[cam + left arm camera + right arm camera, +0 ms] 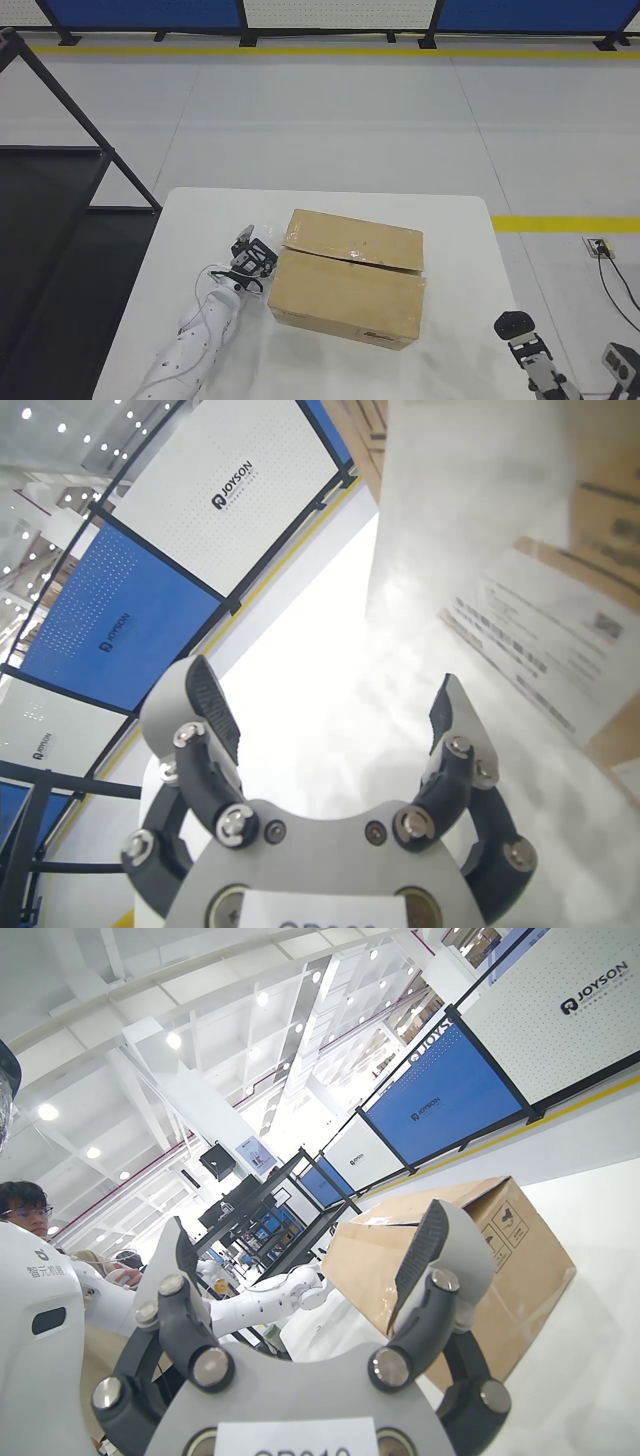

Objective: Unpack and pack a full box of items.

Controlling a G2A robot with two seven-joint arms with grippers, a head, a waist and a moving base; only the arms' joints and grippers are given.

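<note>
Sitting mid-table on the smooth white tabletop point(200, 230), the brown corrugated cardboard box point(350, 275) has its flaps folded down, with glossy clear tape wrinkled along the seam. The left gripper point(324, 672) hangs just beside the box's labelled end, its ribbed black pads point(215, 705) spread wide and empty. The right gripper point(306, 1218), well apart near the table's front corner, also gapes wide and holds nothing. Pale floor surrounds the table.

A white worktop point(190, 235) lay beneath the left end effector point(253, 245). Off to its left, past the worktop's edge, stood a black rack point(40, 260). Far ahead of it ran a yellow floor line point(300, 50) and, just behind that, blue and white partition panels point(140, 12).
</note>
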